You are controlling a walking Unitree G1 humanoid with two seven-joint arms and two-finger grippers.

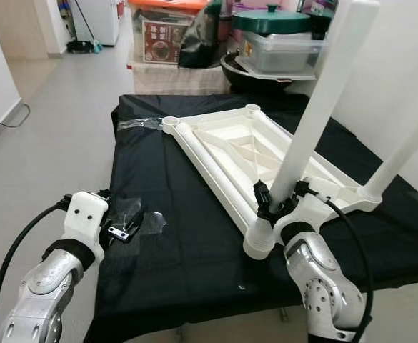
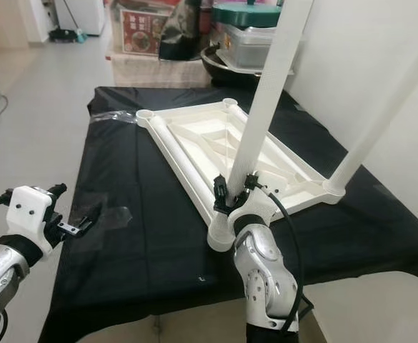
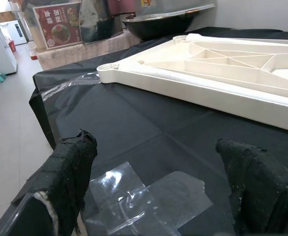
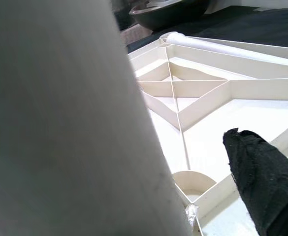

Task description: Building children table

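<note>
A white plastic table top (image 1: 230, 153) lies upside down on the black cloth (image 1: 166, 250). Two white legs stand in its sockets: one at the near corner (image 1: 323, 93) and one at the right corner (image 1: 401, 153). My right gripper (image 1: 281, 199) is open, with its fingers either side of the near leg's lower end. In the right wrist view, one finger (image 4: 262, 182) stands apart from the leg (image 4: 70, 123). My left gripper (image 3: 158, 196) is open low over the cloth's left part, above a piece of clear tape (image 3: 148, 196), well apart from the table top (image 3: 208, 69).
A second strip of clear tape (image 1: 141, 123) lies near the cloth's far left corner. Beyond the far edge stand a black wok (image 1: 259, 75), a green-lidded pot (image 1: 269, 20) and an orange-lidded box (image 1: 162, 32). White wall on the right, open floor with a cable (image 1: 8, 118) on the left.
</note>
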